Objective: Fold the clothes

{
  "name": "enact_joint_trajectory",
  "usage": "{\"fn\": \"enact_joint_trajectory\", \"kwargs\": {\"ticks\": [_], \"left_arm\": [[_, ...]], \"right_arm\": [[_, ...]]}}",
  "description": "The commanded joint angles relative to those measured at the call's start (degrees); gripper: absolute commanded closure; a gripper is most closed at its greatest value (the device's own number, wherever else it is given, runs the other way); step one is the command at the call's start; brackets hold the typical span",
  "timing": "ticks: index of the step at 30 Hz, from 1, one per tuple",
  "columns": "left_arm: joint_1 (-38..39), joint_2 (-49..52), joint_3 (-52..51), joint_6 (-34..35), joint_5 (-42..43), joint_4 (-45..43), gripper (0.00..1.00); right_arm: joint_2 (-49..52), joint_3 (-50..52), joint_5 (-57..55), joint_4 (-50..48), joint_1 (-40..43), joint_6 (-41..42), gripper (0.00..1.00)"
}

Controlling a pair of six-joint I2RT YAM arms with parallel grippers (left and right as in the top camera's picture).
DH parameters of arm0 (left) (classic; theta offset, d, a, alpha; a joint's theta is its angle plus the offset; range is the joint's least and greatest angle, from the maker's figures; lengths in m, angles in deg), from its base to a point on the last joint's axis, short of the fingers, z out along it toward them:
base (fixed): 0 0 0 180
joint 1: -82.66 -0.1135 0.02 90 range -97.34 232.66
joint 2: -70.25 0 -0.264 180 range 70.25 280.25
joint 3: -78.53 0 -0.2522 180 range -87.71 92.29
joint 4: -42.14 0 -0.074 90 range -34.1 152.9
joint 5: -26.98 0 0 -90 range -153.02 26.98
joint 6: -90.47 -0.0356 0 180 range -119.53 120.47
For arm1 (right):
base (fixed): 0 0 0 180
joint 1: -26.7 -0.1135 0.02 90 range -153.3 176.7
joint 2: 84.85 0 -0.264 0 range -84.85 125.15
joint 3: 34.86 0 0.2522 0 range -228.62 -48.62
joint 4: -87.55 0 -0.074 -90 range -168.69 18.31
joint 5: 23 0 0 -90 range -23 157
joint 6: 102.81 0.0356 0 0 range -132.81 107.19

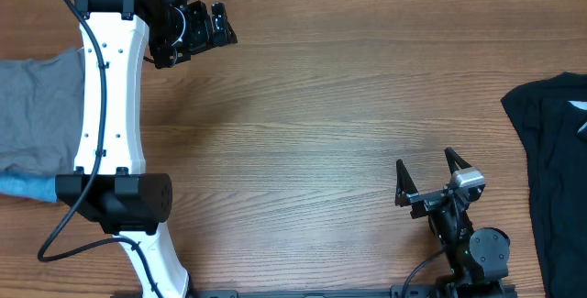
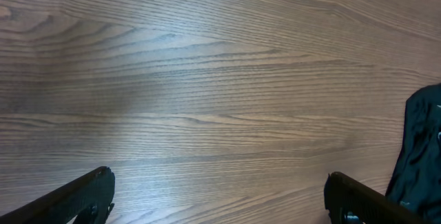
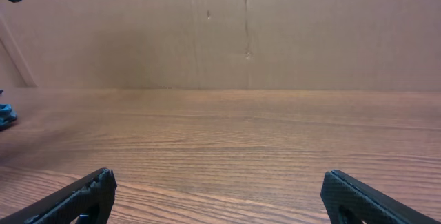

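The clothes, medium-grey shorts, lie at the table's left edge on top of a light-blue garment. The white left arm crosses over their right side and hides it. My left gripper hangs open at the far left-centre of the table, to the right of the shorts and apart from them. In the left wrist view it has only bare wood between its fingers. My right gripper stands open near the front right, with nothing in it, and the right wrist view shows it the same way.
A black shirt with a white mark lies at the right edge, its hem showing in the left wrist view. The wooden table runs between the two arms. A brown wall backs the far side.
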Motion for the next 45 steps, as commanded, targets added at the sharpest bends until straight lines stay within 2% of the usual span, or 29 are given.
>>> {"fn": "enact_joint_trajectory", "kwargs": {"ticks": [1, 7, 11, 15, 19, 24, 29, 33, 36, 41, 44, 45], "left_arm": [[0.26, -7.93, -0.11, -0.26, -0.9, -0.04, 0.0], [0.26, -23.32, -0.11, -0.26, -0.9, -0.02, 0.0], [0.26, -34.8, -0.11, -0.26, -8.72, 0.66, 0.0], [0.26, -45.24, -0.11, -0.28, -8.79, 0.83, 0.0], [0.26, -56.13, -0.15, -0.26, -8.63, 7.69, 0.0], [0.26, -66.77, -4.96, -0.26, -9.25, 7.67, 0.0], [0.26, -75.97, -17.66, -0.26, -12.28, 7.67, 0.0], [0.26, -82.12, -33.42, -0.17, -12.72, 7.21, 0.0], [0.26, -85.42, -44.41, 0.24, -12.7, 3.54, 0.0], [0.26, -92.28, -66.01, 0.61, -12.7, -11.54, 0.0], [0.26, -96.32, -77.68, 1.27, -12.72, -24.13, 0.0], [0.26, -98.2, -82.9, 1.29, -12.7, -30.71, 0.0]], "right_arm": [[-0.61, 0.59, -0.55, -0.15, -0.26, 0.04, 0.0], [-0.61, 0.59, -0.55, -0.15, -0.26, 0.04, 0.0], [-0.61, 0.59, -0.55, -0.15, -0.26, 0.04, 0.0], [-0.61, 0.59, -0.55, -0.15, -0.26, 0.04, 0.0], [-0.61, 0.59, -0.55, -0.15, -0.26, 0.04, 0.0], [-0.61, 0.59, -0.55, -0.15, -0.26, 0.04, 0.0], [-0.61, 0.59, -0.55, -0.15, -0.26, 0.04, 0.0], [-0.61, 0.59, -0.55, -0.15, -0.26, 0.04, 0.0], [-0.61, 0.59, -0.55, -0.15, -0.26, 0.04, 0.0], [-0.61, 0.59, -0.55, -0.15, -0.26, 0.04, 0.0], [-0.61, 0.59, -0.55, -0.13, -0.26, 0.04, 0.0], [-0.61, 0.59, -0.55, -0.15, -0.26, 0.04, 0.0]]}}
